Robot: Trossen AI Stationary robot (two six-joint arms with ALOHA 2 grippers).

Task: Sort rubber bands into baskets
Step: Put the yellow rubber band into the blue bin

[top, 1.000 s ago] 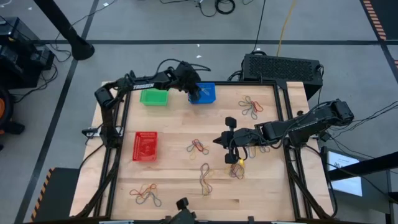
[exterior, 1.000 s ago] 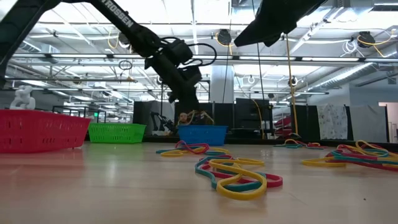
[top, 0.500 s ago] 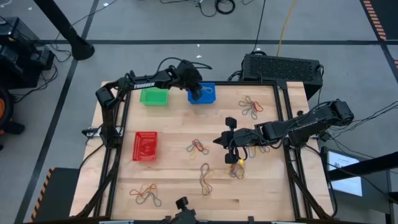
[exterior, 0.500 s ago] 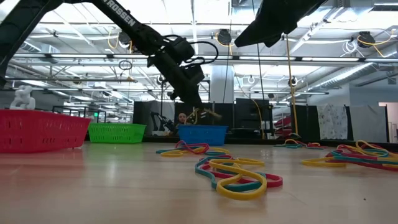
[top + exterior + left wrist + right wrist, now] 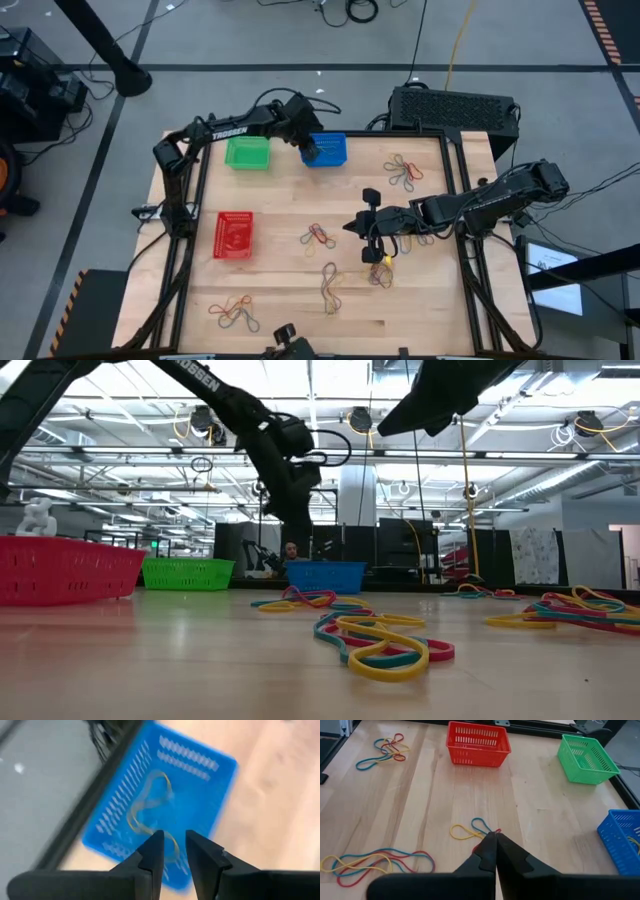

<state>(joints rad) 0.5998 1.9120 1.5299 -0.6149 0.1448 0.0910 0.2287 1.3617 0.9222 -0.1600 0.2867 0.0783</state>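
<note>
3 baskets are sitting on the tabletop (image 5: pixel 280 205): green basket (image 5: pixel 247 153) and blue basket (image 5: pixel 327 149) along the far edge, red basket (image 5: pixel 233 234) nearer the left side. Left gripper (image 5: pixel 309 150) is hovering over the blue basket's left rim — fingers parted by a narrow gap, nothing between them. 1 yellow-tan band (image 5: pixel 150 810) is lying loose on the blue basket's floor, directly under the gripper, so this reads as a drop just made.

Right gripper (image 5: pixel 494 840) is hanging mid-table with fingers pressed together; whether anything is pinched there is not clear. It is pointing at a small tangle (image 5: pixel 472 830) of yellow, blue and red loops, likely the next pick.

Rubber bands are lying in about 5 loose clusters: far right cluster (image 5: pixel 403 172), a central one (image 5: pixel 319 236), 1 by the right gripper (image 5: pixel 381 270), a near-centre cluster (image 5: pixel 330 285), and a near-left cluster (image 5: pixel 234 311). Most sorting is judged undone — colours are tangled together, so singling out 1 loop will need care.
</note>
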